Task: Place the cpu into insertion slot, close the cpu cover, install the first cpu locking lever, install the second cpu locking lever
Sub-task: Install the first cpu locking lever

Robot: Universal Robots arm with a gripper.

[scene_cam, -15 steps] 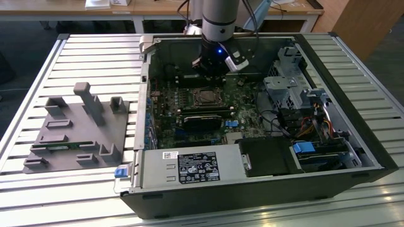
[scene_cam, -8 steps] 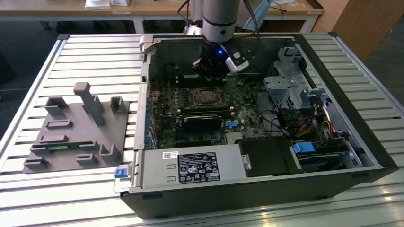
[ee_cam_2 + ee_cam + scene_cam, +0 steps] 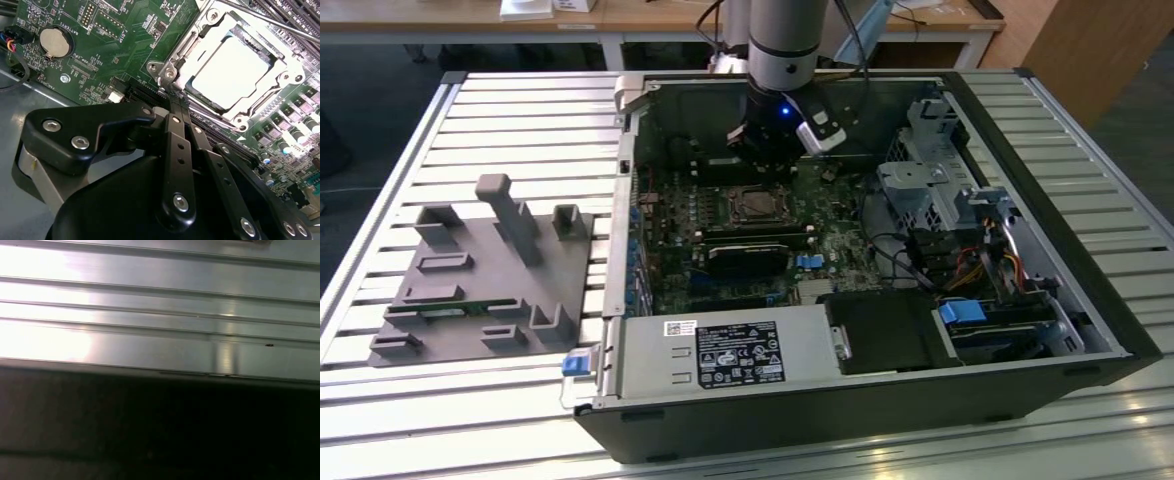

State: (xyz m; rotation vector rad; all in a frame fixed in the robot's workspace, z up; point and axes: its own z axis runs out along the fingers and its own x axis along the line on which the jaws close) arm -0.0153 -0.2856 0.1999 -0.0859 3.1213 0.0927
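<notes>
The cpu (image 3: 232,70), a pale silvery square, lies in the insertion slot (image 3: 754,205) on the green board. The silver cpu cover (image 3: 192,42) lies flat over it, framing its face. A thin metal lever rod (image 3: 270,22) runs along the socket's far side. My gripper (image 3: 172,102) hangs just beside a screwed corner of the socket frame, its two black fingers (image 3: 176,145) pressed together with nothing seen between them. In the exterior view the gripper (image 3: 767,150) stands inside the open case, just behind the socket.
A black heatsink-like block (image 3: 754,258) sits just in front of the socket, and the grey power supply (image 3: 720,355) is at the case's front. Drive cages and cables (image 3: 921,190) crowd the exterior view's right. A grey fixture (image 3: 480,270) stands on the slatted table (image 3: 150,305) left of the case.
</notes>
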